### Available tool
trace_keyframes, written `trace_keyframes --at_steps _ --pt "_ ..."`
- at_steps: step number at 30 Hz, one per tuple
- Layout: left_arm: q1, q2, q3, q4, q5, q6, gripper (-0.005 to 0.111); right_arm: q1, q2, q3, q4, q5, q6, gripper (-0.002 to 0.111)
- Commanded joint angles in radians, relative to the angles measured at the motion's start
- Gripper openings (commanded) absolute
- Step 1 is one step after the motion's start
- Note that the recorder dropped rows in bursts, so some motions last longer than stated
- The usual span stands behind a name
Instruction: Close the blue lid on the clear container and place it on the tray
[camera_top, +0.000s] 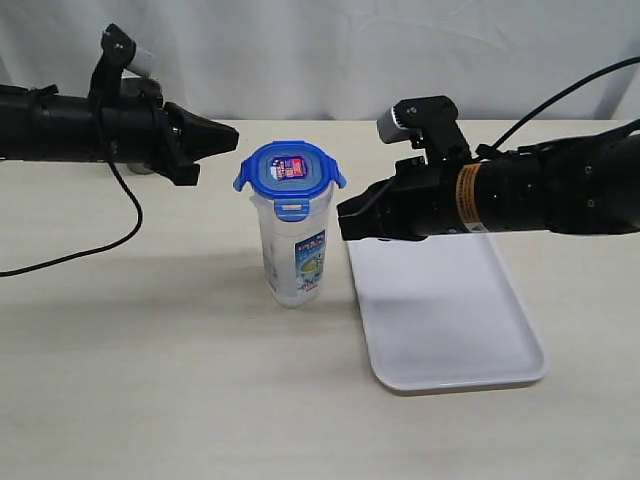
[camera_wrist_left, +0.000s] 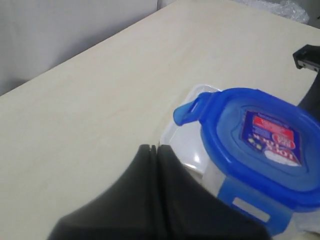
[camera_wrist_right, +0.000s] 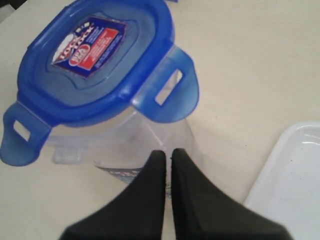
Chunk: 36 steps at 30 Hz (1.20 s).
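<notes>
A pale wood-grain table (camera_top: 150, 400) fills the scene, with a white draped backdrop (camera_top: 320, 50) behind it. The tray (camera_top: 450, 330) lies flat on the table on the right side, and nothing rests on it. The clear container (camera_top: 290, 255) stands upright on the bare tabletop just left of the tray's near-left edge, apart from it, with its printed label facing the exterior camera. The blue lid (camera_top: 290, 170) sits on top of the container. Its front flap is folded down against the wall, while the side flaps flare outward, unlatched.

The left gripper (camera_top: 225, 135) hangs to the left of the lid, at about the lid's height and clear of it. Its fingers (camera_wrist_left: 150, 165) are pressed together with only a seam between them, and they hold nothing. The right gripper (camera_top: 345, 220) reaches in from the right above the tray's far end. Its tip is level with the container's upper wall, just beneath the lid's right flap. Its fingers (camera_wrist_right: 160, 170) are closed to a thin slit and empty. Whether the tip touches the wall cannot be told.
</notes>
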Motion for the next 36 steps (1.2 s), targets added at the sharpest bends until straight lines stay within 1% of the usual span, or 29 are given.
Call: trace_keyframes --at_steps 1,3,6,8,15,24,31,36 --pt "-0.001 0.027 -0.009 -0.035 0.007 0.031 0.0 -0.003 -0.002 0.021 -0.018 -0.006 0.02 0.005" --pt "-0.001 0.027 -0.009 -0.024 0.013 0.031 0.0 -0.003 -0.002 0.026 -0.015 -0.006 0.02 0.005" --pt "-0.001 0.027 -0.009 -0.009 0.079 0.031 0.0 -0.003 -0.002 0.026 -0.015 -0.006 0.02 0.005" --pt "-0.014 0.027 -0.009 0.004 0.094 0.031 0.0 -0.003 -0.002 0.026 -0.015 -0.006 0.02 0.005" --pt "-0.07 0.027 -0.007 0.037 0.006 0.031 0.0 -0.003 -0.002 0.026 -0.015 -0.006 0.011 0.005" --pt "-0.07 0.027 -0.007 0.046 -0.006 0.029 0.0 -0.003 -0.002 0.026 -0.017 0.001 0.005 0.005" --pt "-0.07 0.027 -0.007 0.109 -0.008 -0.017 0.0 -0.003 -0.002 0.026 -0.017 0.009 0.005 0.005" --pt "-0.07 0.003 0.012 0.116 -0.029 -0.015 0.0 -0.003 -0.002 0.026 -0.017 0.012 0.005 0.005"
